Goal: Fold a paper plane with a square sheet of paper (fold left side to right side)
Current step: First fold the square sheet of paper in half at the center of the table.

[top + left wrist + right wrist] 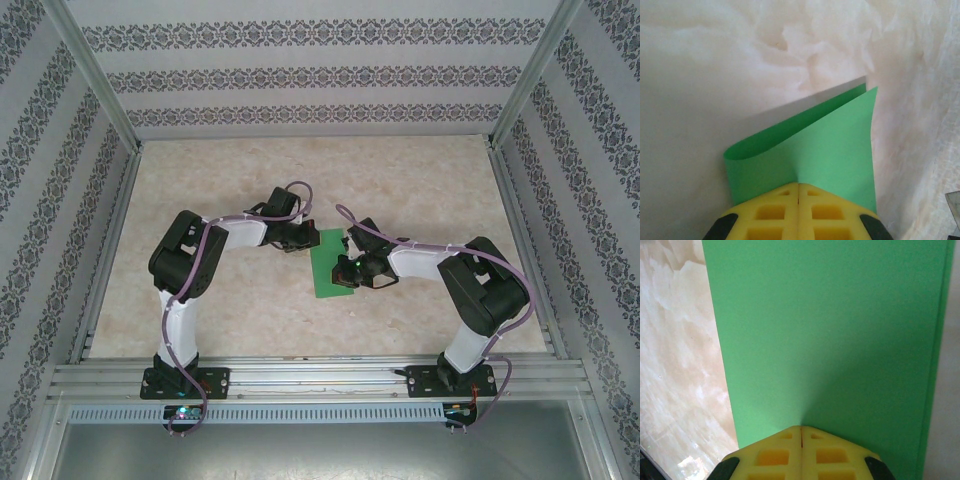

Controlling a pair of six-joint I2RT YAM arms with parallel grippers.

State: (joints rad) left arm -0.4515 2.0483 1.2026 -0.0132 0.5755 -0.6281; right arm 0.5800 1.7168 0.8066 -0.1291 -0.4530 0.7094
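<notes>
Where the left arm (190, 260) reaches in from its side, the left jaws are closed, the two yellow fingers (772, 212) meeting along a thin seam with no gap. Their tips touch the green sheet (830, 145), which dimples into a short crease right at the point of contact. It is hard to tell whether a layer is nipped between the tips or just pressed by them. Ahead of these jaws the sheet is doubled over loosely: a soft rounded bend bulges to their left, and the two free edges lie nearly matched ahead and to their right, the lower one peeking out a little. A grey shape at the lower right corner of that wrist view is cut off and cannot be made out.

The right jaws are shut as well, fingers (775, 457) tight together, with the tips on the green sheet (830, 330) where a faint shadowed crease starts. Ahead of them the paper lies flat and broad; a narrow strip of the under layer shows along its right edge. Marbled beige worktop (685, 365) lies to their left.

From above, the green sheet (327, 268) sits on the worktop (230, 180) directly between the two sets of jaws — the left ones at its far left corner, the right ones over its right side. The right arm (480, 285) and its cable hide part of the paper's right edge.
</notes>
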